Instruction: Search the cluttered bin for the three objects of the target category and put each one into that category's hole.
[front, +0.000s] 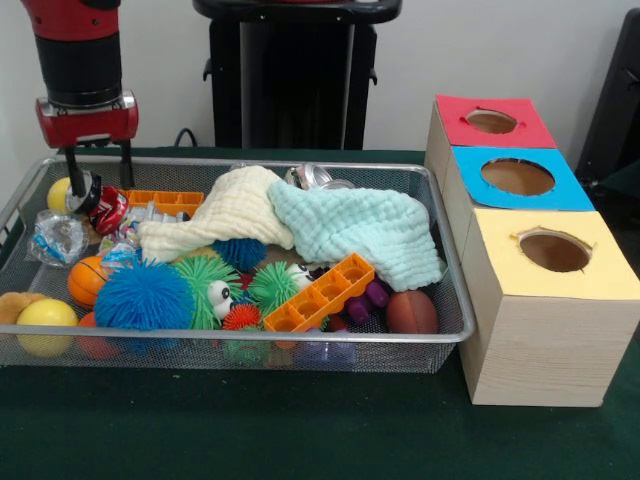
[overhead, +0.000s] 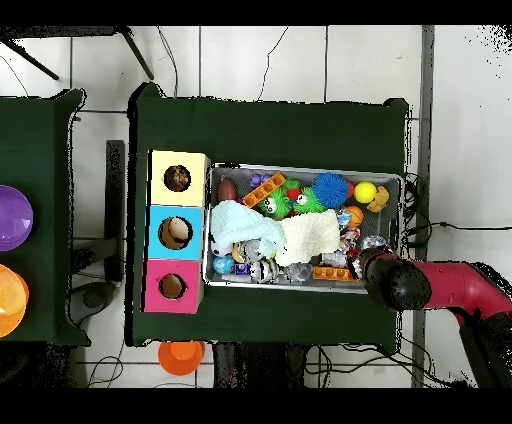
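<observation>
The bin (front: 455, 300) is a wire-mesh tray lying with its long axis across the table, side to side in the front view. Just beside its right end stands the box (front: 545, 340) of three holes in a row running front to back: the yellow hole (front: 554, 250) nearest, the blue hole (front: 517, 177) in the middle, the red hole (front: 491, 121) farthest. All three open upward.

In the bin, a cream cloth (front: 232, 212) and a mint cloth (front: 372, 228) lie over the middle, touching each other. An orange brick (front: 320, 293) lies on a slant, its long axis rising toward the right and back. A second orange brick (front: 165, 200) lies along the back wall. A blue spiky ball (front: 143, 297) sits at the front left, with a yellow ball (front: 45, 315) in the front left corner and a brown football (front: 411, 312) at the front right.

The arm comes straight down over the bin's back left corner, wrist upright. The gripper (front: 98, 185) reaches into the bin, its two thin fingers (front: 73, 165) pointing down and standing apart. A small red and black item (front: 106, 208), perhaps a can, lies at the tips; whether the jaws grip it I cannot tell. In the overhead view the arm hides the gripper.
</observation>
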